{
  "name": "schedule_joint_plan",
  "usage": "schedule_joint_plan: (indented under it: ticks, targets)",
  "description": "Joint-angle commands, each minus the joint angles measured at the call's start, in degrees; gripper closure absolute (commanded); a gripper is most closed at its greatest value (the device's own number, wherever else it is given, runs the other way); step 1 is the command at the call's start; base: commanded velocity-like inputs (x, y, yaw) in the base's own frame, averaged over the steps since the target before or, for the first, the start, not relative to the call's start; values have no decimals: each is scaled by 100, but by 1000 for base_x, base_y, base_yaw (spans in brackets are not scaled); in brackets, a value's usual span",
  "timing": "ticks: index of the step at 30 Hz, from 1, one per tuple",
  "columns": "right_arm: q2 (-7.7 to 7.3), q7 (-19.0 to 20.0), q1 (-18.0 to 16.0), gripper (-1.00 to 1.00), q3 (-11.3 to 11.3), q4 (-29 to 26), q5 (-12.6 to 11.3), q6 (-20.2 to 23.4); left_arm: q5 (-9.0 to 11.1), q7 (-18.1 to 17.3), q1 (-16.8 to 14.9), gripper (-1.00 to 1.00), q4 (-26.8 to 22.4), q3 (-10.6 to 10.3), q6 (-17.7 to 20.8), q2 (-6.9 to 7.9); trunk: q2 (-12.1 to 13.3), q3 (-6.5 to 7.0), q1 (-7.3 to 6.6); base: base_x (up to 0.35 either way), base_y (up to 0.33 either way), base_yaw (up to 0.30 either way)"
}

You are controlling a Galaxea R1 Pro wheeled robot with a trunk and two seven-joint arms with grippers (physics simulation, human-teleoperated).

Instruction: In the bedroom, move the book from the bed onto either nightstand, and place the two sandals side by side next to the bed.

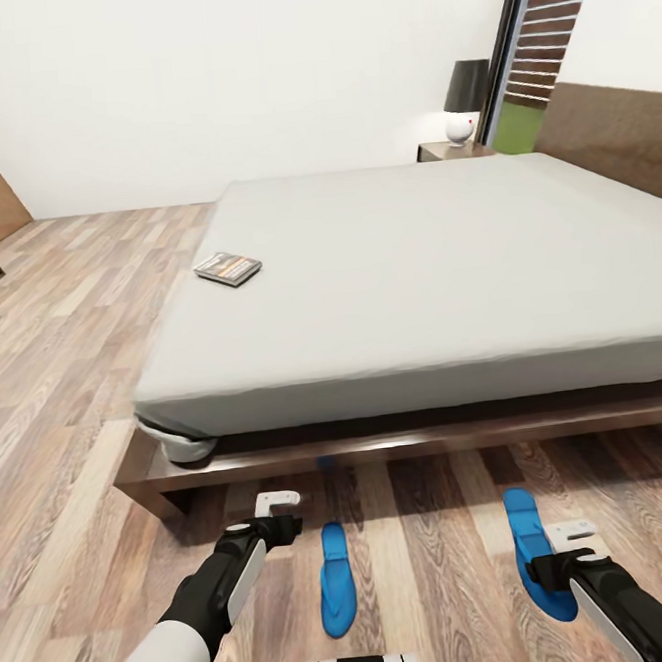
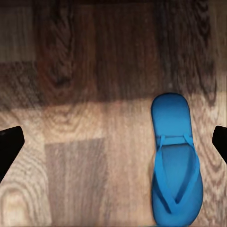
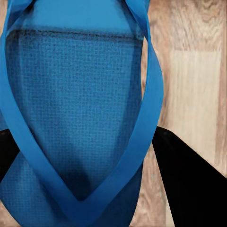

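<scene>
The left pincer [image 1: 280, 517] hangs spread over the wood-plank floor [image 1: 66, 394], one bright blue flip-flop sandal [image 1: 336, 578] lying just to its right. The right pincer [image 1: 568, 547] sits down around the other blue sandal [image 1: 536, 551], seemingly pinching it, though contact is hard to judge. Well beyond both, the small dark paperback book [image 1: 228, 269] lies on the grey mattress of the low wooden-framed bed [image 1: 416, 273].
</scene>
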Motion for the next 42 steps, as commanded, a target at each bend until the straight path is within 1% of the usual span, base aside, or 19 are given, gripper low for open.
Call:
schedule_joint_plan:
  ticks: [1,10,23,34,42]
  targets:
    - [-9,-59,-2,100,29,-12,-63,26,61,50,-2,-100,-7,-28,21,4,-2,-4,-1,-5,276,20]
    - [-9,-56,-2,100,25,-20,-68,26,61,50,-2,-100,-6,-28,21,3,-2,-4,-1,-56,276,157]
    - [-8,-90,-2,100,17,-135,-81,35,61,57,-2,-100,-4,-28,21,-5,-2,-4,-1,-58,278,13]
    - [-9,-82,-2,100,25,-135,-72,35,61,55,0,-100,-10,-35,20,-6,-2,-4,-1,122,307,0]
    - [-9,-75,-2,100,27,-135,-72,55,61,57,-2,-100,-12,-37,19,-6,-2,-4,-1,28,150,0]
